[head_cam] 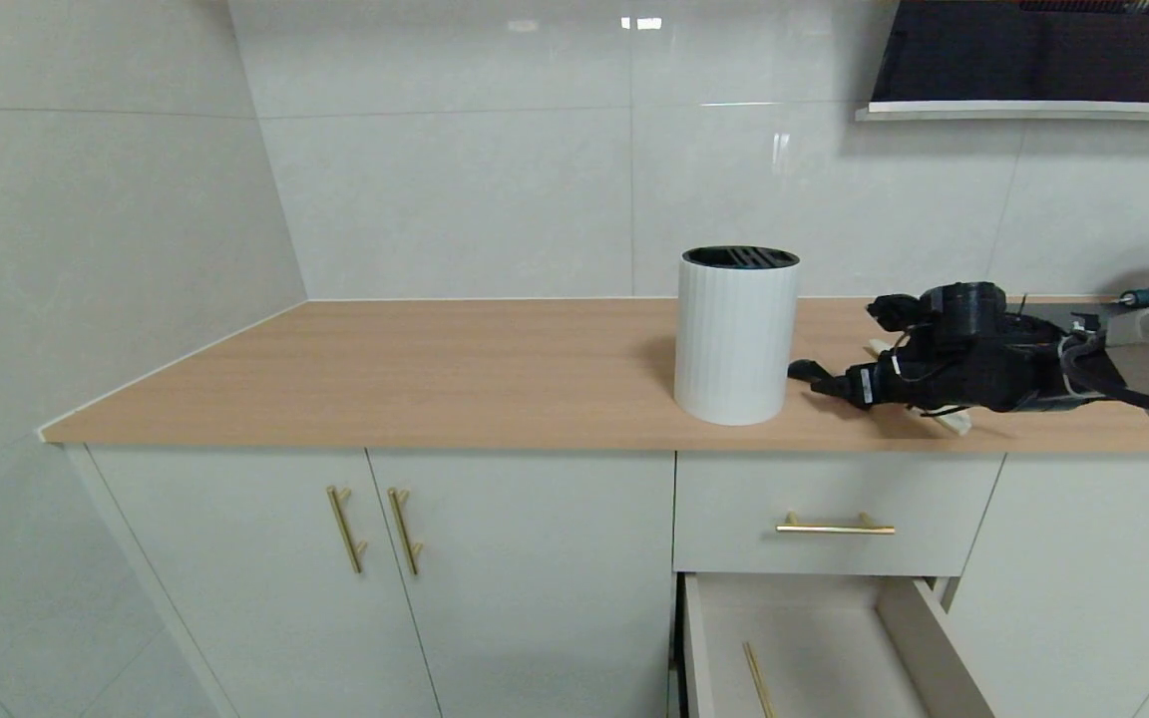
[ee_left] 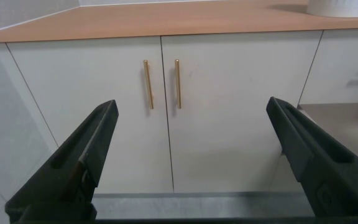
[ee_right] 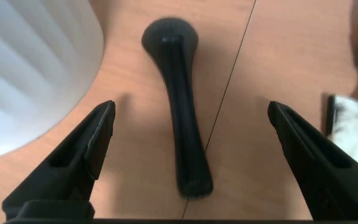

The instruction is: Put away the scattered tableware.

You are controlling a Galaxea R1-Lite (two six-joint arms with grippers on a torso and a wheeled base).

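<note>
right pincer (ee_right: 190, 112) apart, over desk (head_cam: 495, 369), fingers either side of black utensil (ee_right: 180, 106) | utensil flat on desk, just beside white ribbed holder (head_cam: 736, 339) | left pincer (ee_left: 191, 118) apart, facing cabinet doors (ee_left: 229, 124) | drawer (head_cam: 834, 658) open, chopstick (head_cam: 758, 680) inside
</note>
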